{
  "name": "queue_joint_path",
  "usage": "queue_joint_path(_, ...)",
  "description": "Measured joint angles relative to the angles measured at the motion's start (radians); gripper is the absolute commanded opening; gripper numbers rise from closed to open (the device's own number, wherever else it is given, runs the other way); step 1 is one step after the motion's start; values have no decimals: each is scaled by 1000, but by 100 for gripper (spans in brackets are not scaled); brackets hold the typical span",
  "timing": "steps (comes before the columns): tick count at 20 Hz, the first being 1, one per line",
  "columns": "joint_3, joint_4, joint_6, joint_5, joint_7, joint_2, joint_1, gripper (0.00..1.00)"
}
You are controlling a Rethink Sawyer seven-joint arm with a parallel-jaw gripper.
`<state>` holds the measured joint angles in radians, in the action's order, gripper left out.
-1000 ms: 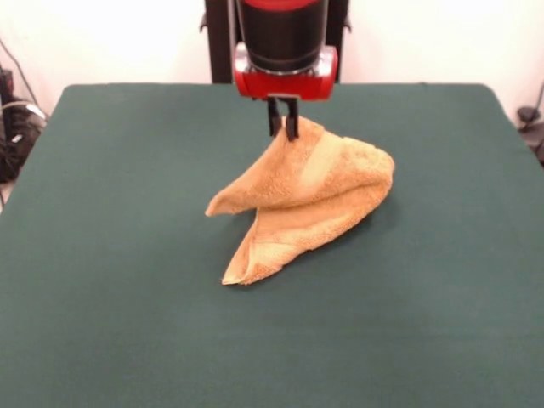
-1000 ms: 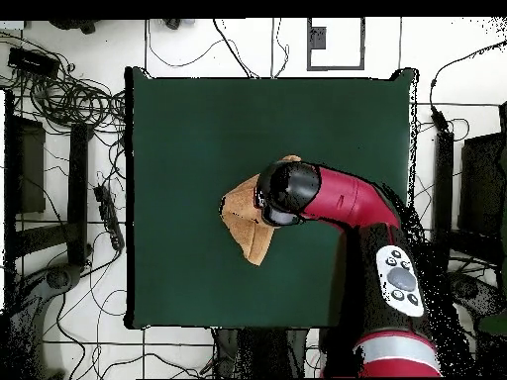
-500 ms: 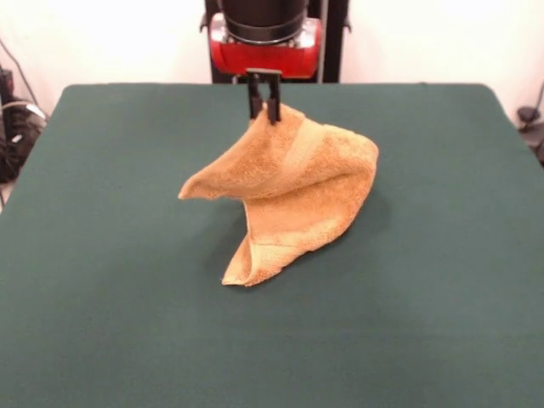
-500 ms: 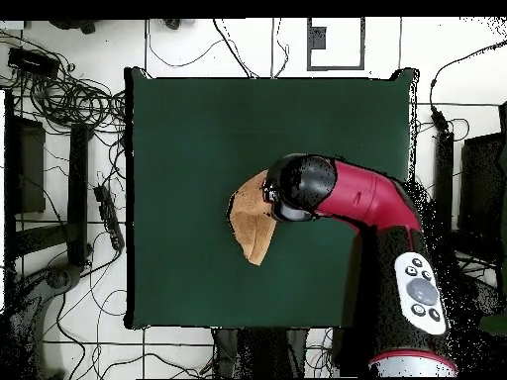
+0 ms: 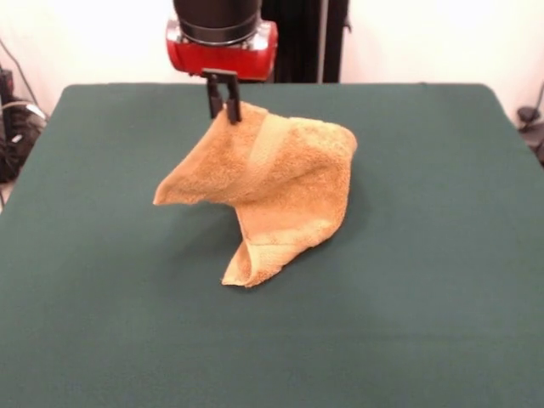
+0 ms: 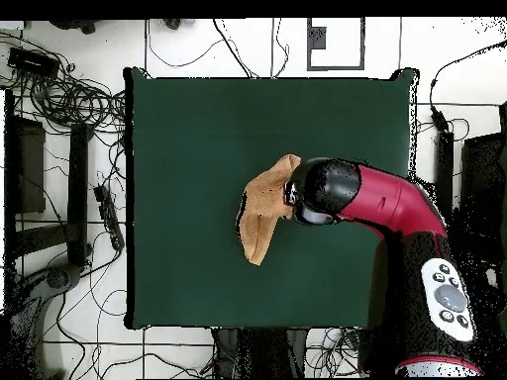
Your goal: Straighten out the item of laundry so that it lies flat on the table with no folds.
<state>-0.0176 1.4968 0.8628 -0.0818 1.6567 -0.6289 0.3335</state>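
Gripper (image 5: 224,105) fingers pinch the small orange-tan terry-cloth towel (image 5: 276,183) by one raised corner.
Its lower folded end rests on the dark green felt-covered table (image 5: 408,323).

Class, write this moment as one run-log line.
claw: shut on towel corner | towel: lifted, folded, low end resting on table | flat: no

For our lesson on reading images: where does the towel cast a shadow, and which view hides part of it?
Front view: a soft, faint shadow on the table under the lifted towel, held by the gripper. Overhead view: the arm covers part of the towel.
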Motion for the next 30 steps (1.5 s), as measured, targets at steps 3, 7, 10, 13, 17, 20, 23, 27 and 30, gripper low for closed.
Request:
queue_joint_path(3, 0, -10, 7, -20, 0, -5, 2, 0)
queue_joint_path(7, 1, -41, 17, -50, 0, -11, -15, 0)
queue_joint_path(10, 3, -59, 17, -53, 0, -6, -52, 0)
queue_joint_path(13, 5, -76, 17, -51, 0, 4, -103, 0)
queue_joint_path(17, 5, -103, 17, -15, 0, 32, -184, 0)
queue_joint_path(20, 6, -119, 17, 13, 0, 54, -226, 0)
queue_joint_path(23, 12, -133, 17, 37, 1, 74, -265, 0)
queue_joint_path(27, 24, -148, 7, 68, 15, 101, -312, 0)
queue_joint_path(30, 34, -155, -26, 92, 50, 125, -345, 0)
